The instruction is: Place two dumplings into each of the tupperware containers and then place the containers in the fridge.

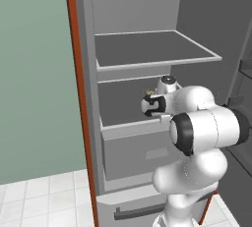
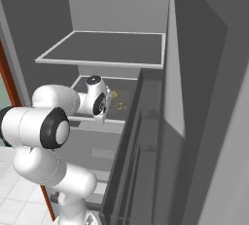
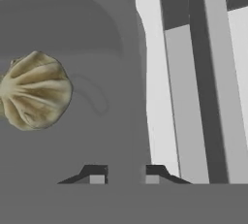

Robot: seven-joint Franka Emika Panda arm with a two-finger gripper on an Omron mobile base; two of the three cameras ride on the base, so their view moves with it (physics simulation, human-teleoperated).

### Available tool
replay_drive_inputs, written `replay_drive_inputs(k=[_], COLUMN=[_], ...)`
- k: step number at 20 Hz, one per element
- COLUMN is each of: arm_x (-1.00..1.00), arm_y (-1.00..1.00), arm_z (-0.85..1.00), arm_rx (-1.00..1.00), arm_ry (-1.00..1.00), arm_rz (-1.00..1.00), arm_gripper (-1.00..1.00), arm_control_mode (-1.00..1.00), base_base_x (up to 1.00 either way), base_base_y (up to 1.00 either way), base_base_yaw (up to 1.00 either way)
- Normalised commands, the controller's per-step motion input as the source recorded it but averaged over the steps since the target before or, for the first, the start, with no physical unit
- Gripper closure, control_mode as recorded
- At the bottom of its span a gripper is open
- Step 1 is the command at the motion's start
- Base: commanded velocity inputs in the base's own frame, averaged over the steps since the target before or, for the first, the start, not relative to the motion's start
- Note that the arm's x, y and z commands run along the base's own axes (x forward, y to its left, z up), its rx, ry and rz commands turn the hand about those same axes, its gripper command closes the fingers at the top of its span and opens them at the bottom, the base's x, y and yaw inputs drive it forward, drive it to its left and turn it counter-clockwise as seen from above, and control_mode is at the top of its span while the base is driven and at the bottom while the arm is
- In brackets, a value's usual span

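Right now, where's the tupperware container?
In the fridge, on its lower shelf: the tupperware container holds two dumplings, gripper shut on its wall.

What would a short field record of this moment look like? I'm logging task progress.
fridge: door open, arm reaching inside
gripper: shut, apparently on the tupperware container's wall
tupperware container: inside the fridge, at the level of the shelf below the top one
dumplings: two in the container, in the right base view
still to do: release not yet made
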Motion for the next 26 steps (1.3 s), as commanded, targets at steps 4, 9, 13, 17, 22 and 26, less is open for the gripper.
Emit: replay_drive_inputs(k=[4, 9, 13, 17, 22, 26], arm_x=[0.16, 0.0, 0.0, 0.0, -0.23, -0.41], arm_y=[0.0, 0.0, 0.0, 0.0, -0.15, -0.09], arm_z=[-0.15, -0.02, 0.0, 0.0, 0.19, 0.64], arm_rx=[0.0, 0.0, 0.0, 0.0, 0.0, 0.0], arm_ry=[0.0, 0.01, 0.0, -0.04, -0.08, 0.0], arm_rz=[0.0, 0.0, 0.0, 0.0, 0.0, 0.0], arm_gripper=[1.0, 1.0, -1.0, -1.0, -1.0, -1.0], arm_control_mode=[-1.0, -1.0, -1.0, -1.0, -1.0, -1.0], base_base_x=[0.0, 0.0, 0.0, 0.0, 0.0, 0.0], base_base_y=[0.0, 0.0, 0.0, 0.0, 0.0, 0.0], base_base_yaw=[0.0, 0.0, 0.0, 0.0, 0.0, 0.0])
